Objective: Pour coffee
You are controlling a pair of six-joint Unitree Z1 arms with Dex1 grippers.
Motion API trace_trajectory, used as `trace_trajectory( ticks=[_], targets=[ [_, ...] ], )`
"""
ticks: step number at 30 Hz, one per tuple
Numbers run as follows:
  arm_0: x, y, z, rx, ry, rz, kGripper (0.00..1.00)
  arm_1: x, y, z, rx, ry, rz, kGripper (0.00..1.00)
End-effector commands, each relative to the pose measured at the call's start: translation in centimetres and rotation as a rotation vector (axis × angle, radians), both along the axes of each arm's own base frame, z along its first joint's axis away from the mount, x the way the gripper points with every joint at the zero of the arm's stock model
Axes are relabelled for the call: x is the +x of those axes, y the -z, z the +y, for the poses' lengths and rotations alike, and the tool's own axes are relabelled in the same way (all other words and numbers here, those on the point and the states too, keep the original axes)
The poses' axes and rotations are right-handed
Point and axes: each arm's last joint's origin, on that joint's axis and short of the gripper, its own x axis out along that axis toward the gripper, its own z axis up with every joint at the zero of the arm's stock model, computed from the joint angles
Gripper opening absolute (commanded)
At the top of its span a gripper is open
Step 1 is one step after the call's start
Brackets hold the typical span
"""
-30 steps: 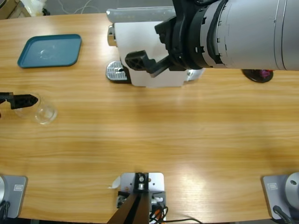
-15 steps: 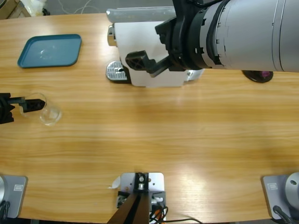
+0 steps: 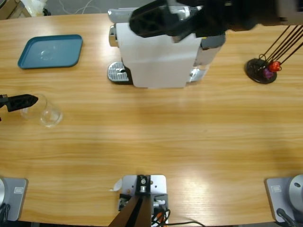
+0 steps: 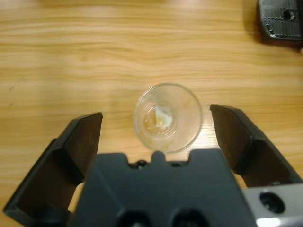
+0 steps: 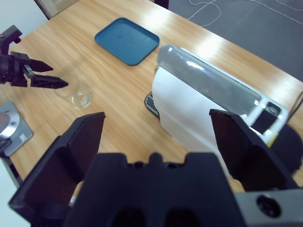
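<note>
A small clear glass [image 4: 168, 117] stands upright on the wooden table. My left gripper [image 4: 156, 119] is open, one jaw on each side of the glass and neither touching it. In the high view the glass [image 3: 46, 114] is at the far left, with the left gripper [image 3: 26, 105] reaching in from the left edge. The white coffee machine [image 3: 158, 59] stands at the back middle. My right gripper [image 3: 156, 19] hangs open high above the machine [image 5: 203, 109], holding nothing.
A teal tray [image 3: 49, 51] lies at the back left. The machine's metal drip tray [image 3: 117, 73] sticks out on its left side. A black capsule stand [image 3: 262, 71] with purple and red capsules is at the back right.
The right arm has swung up and back, so its big silver body no longer covers the machine and the capsule stand shows. The left gripper and glass have barely moved.
</note>
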Motion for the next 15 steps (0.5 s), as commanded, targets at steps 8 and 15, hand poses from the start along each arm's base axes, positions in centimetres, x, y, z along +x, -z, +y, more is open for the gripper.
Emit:
trace_trajectory(
  ticks=[8, 15],
  targets=[
    [-0.5, 2.9, -1.1, -0.009, 0.170, 0.020, 0.996, -3.7, 5.3, -7.0, -0.120, 0.041, 0.026, 1.000],
    [-0.5, 1.9, -1.1, 0.001, 0.191, -0.020, 0.991, -3.4, 6.5, -6.3, -0.109, 0.052, 0.048, 1.000]
  ],
)
